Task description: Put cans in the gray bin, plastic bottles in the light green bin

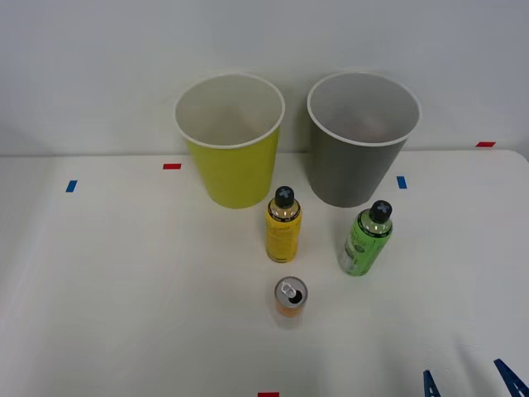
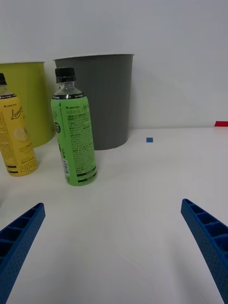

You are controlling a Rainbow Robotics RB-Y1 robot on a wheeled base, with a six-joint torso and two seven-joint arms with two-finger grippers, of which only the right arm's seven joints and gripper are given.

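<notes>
Standing upright on the white table (image 1: pixel 99 314) are the yellow-labelled slim plastic bottle with a black cap (image 1: pixel 283 224), the green-labelled slim plastic bottle with a black cap (image 1: pixel 366 239) and the short orange drink can with a silver pull-tab top (image 1: pixel 290 299), a loose cluster in front of the two large tapered round bins, so each can be reached from the near side. At the back, the yellow-green bin with a white rim (image 1: pixel 231 165) sits to the left and the dark gray bin with a white rim (image 1: pixel 351 169) to the right, mouths up and side by side, ready to take dropped items. Low at the near right edge, the right gripper (image 1: pixel 469 385) has its blue ribbed fingers spread wide with nothing between them; in the wrist view the green bottle lies ahead and off to one side, so it looks like a likely target, bound for the yellow-green bin
</notes>
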